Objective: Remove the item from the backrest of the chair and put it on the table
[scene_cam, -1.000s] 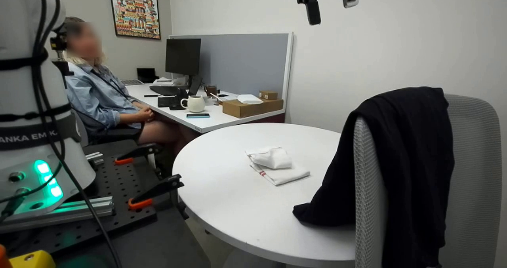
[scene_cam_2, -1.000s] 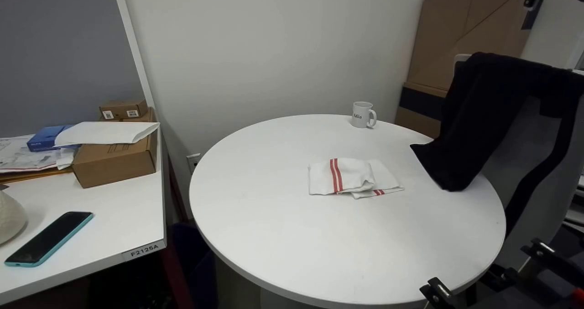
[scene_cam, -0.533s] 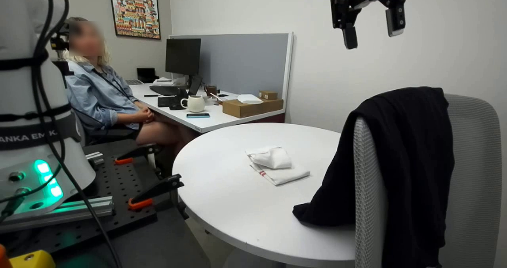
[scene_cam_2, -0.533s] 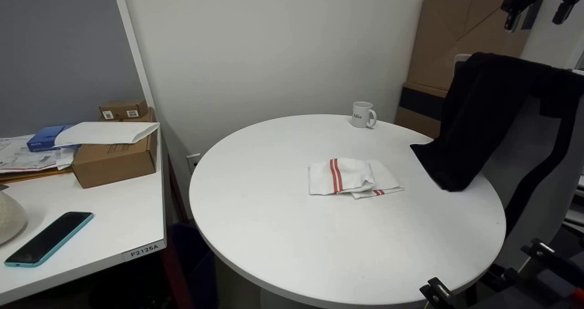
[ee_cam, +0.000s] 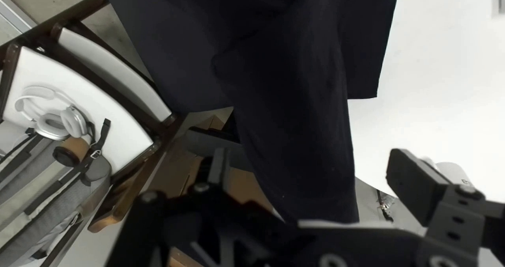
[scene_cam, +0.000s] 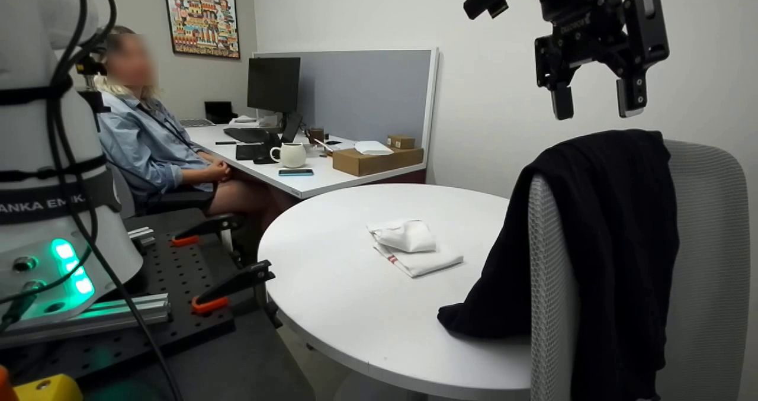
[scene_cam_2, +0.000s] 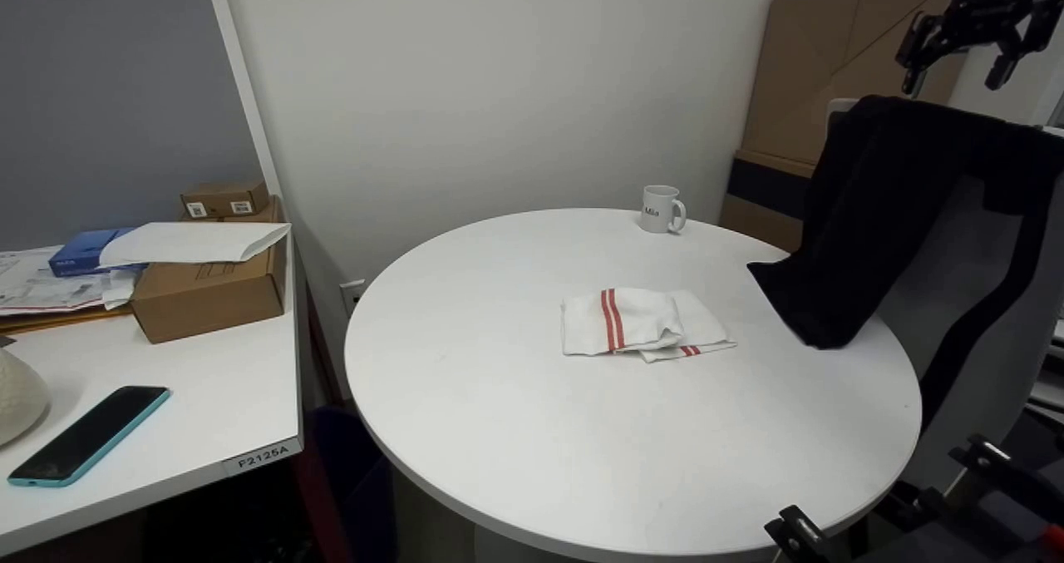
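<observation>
A black cloth [scene_cam: 616, 211] hangs over the top of the grey mesh chair backrest [scene_cam: 713, 229]. Its lower end on one side rests on the round white table [scene_cam: 331, 259]. The cloth [scene_cam_2: 873, 205] and the table [scene_cam_2: 515, 438] also show in the other camera's exterior view. My gripper [scene_cam: 597, 108] points down, open and empty, just above the cloth's top fold; it also shows at the upper right in an exterior view [scene_cam_2: 954, 83]. In the wrist view the cloth [ee_cam: 292, 93] lies between and beyond the wide-apart fingers [ee_cam: 309, 160], with no visible contact.
A folded white towel with red stripes [scene_cam_2: 632, 322] lies mid-table. A white mug [scene_cam_2: 659, 209] stands at the table's far edge. Large cardboard boxes [scene_cam_2: 839, 72] stand behind the chair. A person [scene_cam: 148, 128] sits at the desk [scene_cam: 254, 170]. Black clamps [scene_cam: 237, 285] are near the robot base.
My gripper has come into view from above, moving right and down in an exterior view toward the cloth's top. It has stayed open. The cloth, chair and towel have not moved.
</observation>
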Motion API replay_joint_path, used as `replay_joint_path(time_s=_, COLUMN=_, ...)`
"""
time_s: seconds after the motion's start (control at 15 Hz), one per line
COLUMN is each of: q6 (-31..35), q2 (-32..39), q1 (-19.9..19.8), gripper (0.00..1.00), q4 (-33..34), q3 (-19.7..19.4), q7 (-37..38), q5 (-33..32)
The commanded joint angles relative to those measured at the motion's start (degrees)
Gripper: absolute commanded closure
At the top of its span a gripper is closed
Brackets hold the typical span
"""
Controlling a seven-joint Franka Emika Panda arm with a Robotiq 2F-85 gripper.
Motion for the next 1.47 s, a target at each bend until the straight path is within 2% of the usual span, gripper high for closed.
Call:
replay_joint_path(time_s=0.0, q6=3.3, q2=4.4, q1=0.2, gripper=0.00, q4=1.4, q3=-0.2, q7=0.8, q5=3.3)
replay_joint_path(time_s=0.13, q6=4.3, q2=5.8, q1=0.1, gripper=0.00, q4=1.4, q3=-0.1, q7=0.7, q5=4.8)
replay_joint_path(time_s=0.2, q6=4.7, q2=6.3, q1=0.0, gripper=0.11, q4=1.3, q3=0.0, q7=0.7, q5=5.7)
replay_joint_path(time_s=0.27, q6=4.9, q2=6.7, q1=-0.1, gripper=0.26, q4=1.4, q3=0.0, q7=0.5, q5=6.4)
replay_joint_path(time_s=0.4, q6=5.2, q2=7.0, q1=-0.1, gripper=0.09, q4=1.6, q3=0.0, q7=0.3, q5=7.2)
replay_joint_path(time_s=0.53, q6=5.2, q2=6.7, q1=-0.3, gripper=0.01, q4=1.8, q3=0.0, q7=0.1, q5=7.6)
replay_joint_path(time_s=1.4, q6=6.5, q2=5.2, q1=-0.2, gripper=0.00, q4=2.4, q3=-0.1, q7=0.0, q5=8.5)
